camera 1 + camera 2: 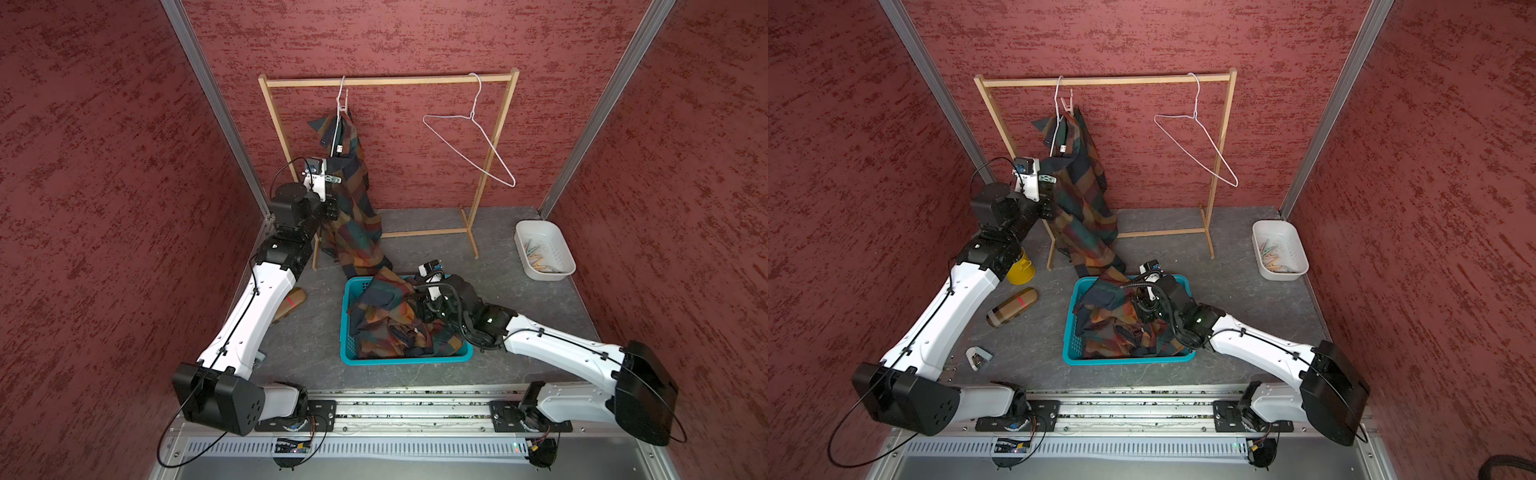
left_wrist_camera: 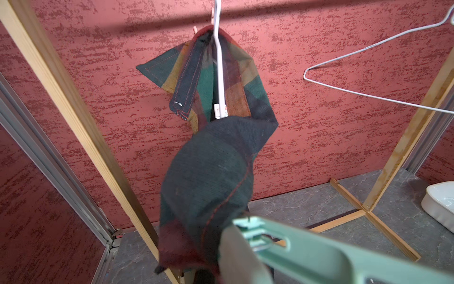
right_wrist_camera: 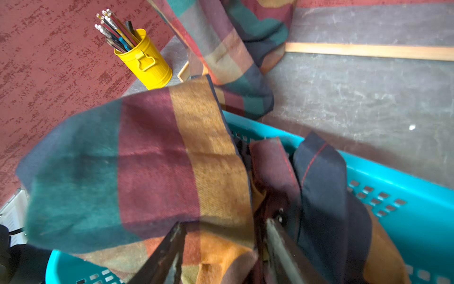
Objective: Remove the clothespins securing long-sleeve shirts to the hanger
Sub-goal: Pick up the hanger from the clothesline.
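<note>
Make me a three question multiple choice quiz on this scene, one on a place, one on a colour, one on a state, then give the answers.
1. Where is the white tub of clothespins?
A. On the table beside the wooden rack's foot
B. On top of the rack's rail
C. At the table's front edge

2. What colour is the basket holding the crumpled shirt?
A. Yellow
B. White
C. Teal

3. What is the left gripper doing?
A. Wide open over the basket
B. Shut on a mint clothespin at the hanging shirt
C. Resting on the tub

Answers:
1 A, both top views show it on the table by the rack's foot.
2 C, its rim and walls are teal.
3 B, the left wrist view shows the mint clothespin in its grip.
</note>
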Controlling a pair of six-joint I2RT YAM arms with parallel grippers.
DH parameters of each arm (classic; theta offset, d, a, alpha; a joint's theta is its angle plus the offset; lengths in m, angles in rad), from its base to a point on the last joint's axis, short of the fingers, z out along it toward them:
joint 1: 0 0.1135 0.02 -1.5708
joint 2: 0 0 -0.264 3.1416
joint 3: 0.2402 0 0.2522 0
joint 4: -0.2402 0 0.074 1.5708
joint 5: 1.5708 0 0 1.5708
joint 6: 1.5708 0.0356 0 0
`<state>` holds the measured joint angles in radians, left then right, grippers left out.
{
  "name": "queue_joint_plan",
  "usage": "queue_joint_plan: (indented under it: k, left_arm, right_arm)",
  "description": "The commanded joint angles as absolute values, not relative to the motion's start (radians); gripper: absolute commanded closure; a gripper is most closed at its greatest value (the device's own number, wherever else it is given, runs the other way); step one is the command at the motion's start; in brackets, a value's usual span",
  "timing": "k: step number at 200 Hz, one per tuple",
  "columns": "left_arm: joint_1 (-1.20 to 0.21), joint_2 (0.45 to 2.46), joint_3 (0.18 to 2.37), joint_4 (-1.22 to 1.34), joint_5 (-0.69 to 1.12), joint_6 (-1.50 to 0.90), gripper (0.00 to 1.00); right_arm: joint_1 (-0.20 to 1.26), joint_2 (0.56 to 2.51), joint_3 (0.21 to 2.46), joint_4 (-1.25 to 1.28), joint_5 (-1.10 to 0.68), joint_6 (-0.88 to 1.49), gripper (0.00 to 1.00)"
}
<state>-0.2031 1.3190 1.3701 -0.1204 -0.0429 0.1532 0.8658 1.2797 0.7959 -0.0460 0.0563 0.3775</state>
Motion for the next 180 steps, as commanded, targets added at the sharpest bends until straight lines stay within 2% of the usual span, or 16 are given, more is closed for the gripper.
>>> queue_joint_plan:
  k: [1, 37, 77, 94, 98, 104, 180]
  left_arm:
    - [-0.199, 1.265, 1.366, -0.054, -0.030, 0.168, 1.00]
    - [-0.182, 1.212, 1.333, -0.002, -0.017, 0.141, 1.00]
    - [-0.140, 1.136, 1.324, -0.030, 0.108, 0.113, 1.00]
    - [-0.120, 1.093, 1.325, -0.048, 0.171, 0.102, 1.00]
    - [-0.116, 1.082, 1.325, -0.052, 0.182, 0.099, 1.00]
    - [-0.111, 1.068, 1.327, -0.058, 0.193, 0.097, 1.00]
    - [-0.068, 0.954, 1.363, -0.096, 0.387, 0.098, 1.00]
  right_arm:
    - [0.858, 1.293, 0.827, -0.009, 0.055, 0.369, 0.40]
    - [0.846, 1.298, 0.836, 0.011, 0.036, 0.367, 0.38]
    - [0.821, 1.284, 0.845, 0.007, 0.024, 0.351, 0.35]
    - [0.790, 1.266, 0.843, 0.014, 0.006, 0.343, 0.32]
    - [0.782, 1.263, 0.844, 0.015, 0.000, 0.340, 0.27]
    - [0.769, 1.257, 0.845, 0.016, -0.010, 0.335, 0.26]
    - [0.624, 1.251, 0.909, 0.120, -0.071, 0.272, 0.24]
